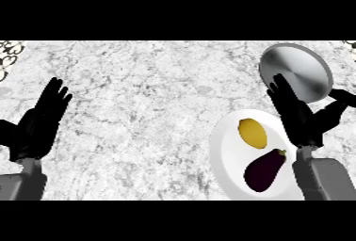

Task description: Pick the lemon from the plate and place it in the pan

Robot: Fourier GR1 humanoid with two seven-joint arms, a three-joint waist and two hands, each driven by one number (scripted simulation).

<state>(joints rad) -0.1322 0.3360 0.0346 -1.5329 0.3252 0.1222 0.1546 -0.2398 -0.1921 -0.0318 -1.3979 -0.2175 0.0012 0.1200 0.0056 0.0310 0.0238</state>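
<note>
Lemon (252, 133): lies on the white plate (226, 160), upper half, untouched; the task turns on it, so it heads the list, and the rest runs left to right
Left hand (40, 123): at nine o'clock on the counter (153, 103), fingers straight and pointing up toward twelve, holding nothing; it looks to be resting and has no part in this step
Plate: at four o'clock, well apart from the left hand, carrying two things
Eggplant (265, 169): dark purple, at five o'clock from the lemon on the same plate, close beside it, stem end pointing toward one o'clock
Right hand (300, 115): just past the plate's right rim, at three o'clock from the lemon, fingers straight and spread, grasping nothing; its fingertips overlap the pan's lower edge in this view
Pan (297, 70): grey and round, at one o'clock from the lemon, its dark handle running off toward four o'clock behind the right hand
Step in hand: reaching for the lemon, by my reading; nothing lifted yet
Doing it well: bring the right hand over toward nine o'clock, come down on the lemon, close across its narrow width, and keep the lower fingers off the eggplant
After that: a short carry toward one o'clock into the pan
</note>
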